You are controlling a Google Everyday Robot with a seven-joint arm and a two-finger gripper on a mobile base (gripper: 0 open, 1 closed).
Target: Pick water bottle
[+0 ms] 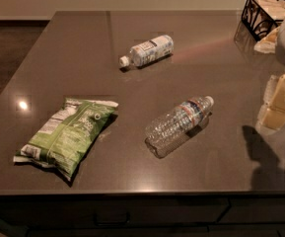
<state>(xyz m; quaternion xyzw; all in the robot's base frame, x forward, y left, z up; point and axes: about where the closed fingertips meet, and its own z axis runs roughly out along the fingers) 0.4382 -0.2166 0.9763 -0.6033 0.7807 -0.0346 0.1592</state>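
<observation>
The water bottle [179, 125] is clear, ribbed plastic with a white cap and a red-blue label band near its neck. It lies on its side near the middle of the dark table [83, 58], with its cap pointing up and to the right. My gripper [269, 103] is at the right edge of the view, hovering above the table to the right of the bottle and well apart from it. Its yellowish fingers [270, 117] stand apart and hold nothing. Its shadow falls on the table below it.
A second bottle with an opaque white label [148, 51] lies on its side farther back. A green chip bag [68, 135] lies at the front left. A black wire basket [265, 14] stands at the back right corner. The table's front edge runs along the bottom.
</observation>
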